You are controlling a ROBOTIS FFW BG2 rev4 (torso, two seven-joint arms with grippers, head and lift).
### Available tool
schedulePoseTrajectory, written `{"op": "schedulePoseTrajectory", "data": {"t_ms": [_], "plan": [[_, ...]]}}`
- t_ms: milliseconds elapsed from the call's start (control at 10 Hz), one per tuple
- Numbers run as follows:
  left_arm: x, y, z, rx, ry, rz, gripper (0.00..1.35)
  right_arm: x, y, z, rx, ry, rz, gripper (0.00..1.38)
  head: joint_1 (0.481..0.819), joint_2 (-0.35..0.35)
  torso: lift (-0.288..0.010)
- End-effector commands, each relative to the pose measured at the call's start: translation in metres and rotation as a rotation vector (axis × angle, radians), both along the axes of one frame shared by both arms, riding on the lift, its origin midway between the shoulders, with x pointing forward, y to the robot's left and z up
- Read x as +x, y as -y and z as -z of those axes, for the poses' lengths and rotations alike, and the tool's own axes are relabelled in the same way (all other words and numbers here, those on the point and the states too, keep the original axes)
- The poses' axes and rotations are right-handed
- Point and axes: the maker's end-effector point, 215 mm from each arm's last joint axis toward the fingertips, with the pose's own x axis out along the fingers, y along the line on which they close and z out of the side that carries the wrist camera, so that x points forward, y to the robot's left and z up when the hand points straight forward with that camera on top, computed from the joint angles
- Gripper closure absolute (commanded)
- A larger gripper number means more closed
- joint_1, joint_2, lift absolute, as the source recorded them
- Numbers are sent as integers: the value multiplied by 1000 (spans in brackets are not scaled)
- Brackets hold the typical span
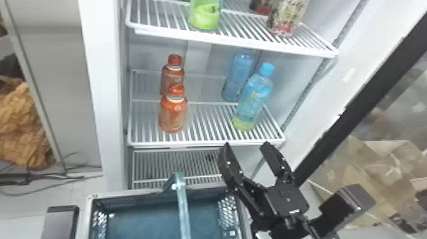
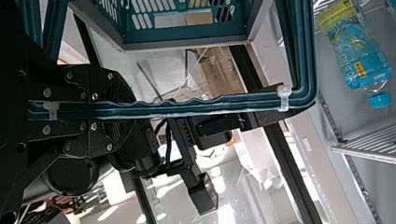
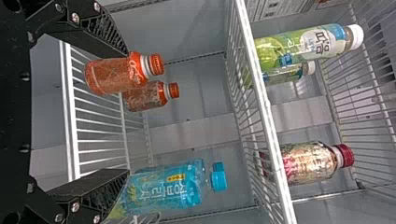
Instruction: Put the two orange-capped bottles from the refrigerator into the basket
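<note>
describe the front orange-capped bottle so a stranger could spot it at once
In the refrigerator, find the wire shelf just below the apple-print bottle. On its left side stands the front orange-capped bottle, nearer the shelf's front edge and partly covering the rear orange-capped bottle.

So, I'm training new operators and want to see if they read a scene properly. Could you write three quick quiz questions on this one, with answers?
1. True or false: the two orange-capped bottles stand on the same shelf.
2. What does the left gripper hold?
a) a blue-capped bottle
b) the basket handle
c) nothing
3. Fill in: the right gripper's fingers are ____.

Key: 1 true; 2 b; 3 open.
</note>
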Motion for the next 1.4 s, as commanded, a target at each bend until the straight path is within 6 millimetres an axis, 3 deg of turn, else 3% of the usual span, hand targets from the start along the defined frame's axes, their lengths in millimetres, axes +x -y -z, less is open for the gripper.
{"op": "schedulePoseTrajectory", "data": {"t_ms": [0,700,1000,1300], "plan": [[0,0,0,0,0,1,1194,0,0,-1,0,2,0,186,695,-350,-288],[0,0,0,8,6,8,1194,8,-2,-4,-4,25,-5,186,695,-350,-288],[-2,1,1,10,2,12,1194,32,-9,-7,4,51,-36,186,695,-350,-288],[-2,1,1,8,2,12,1194,69,-34,13,-24,1,-142,186,695,-350,-288]]}}
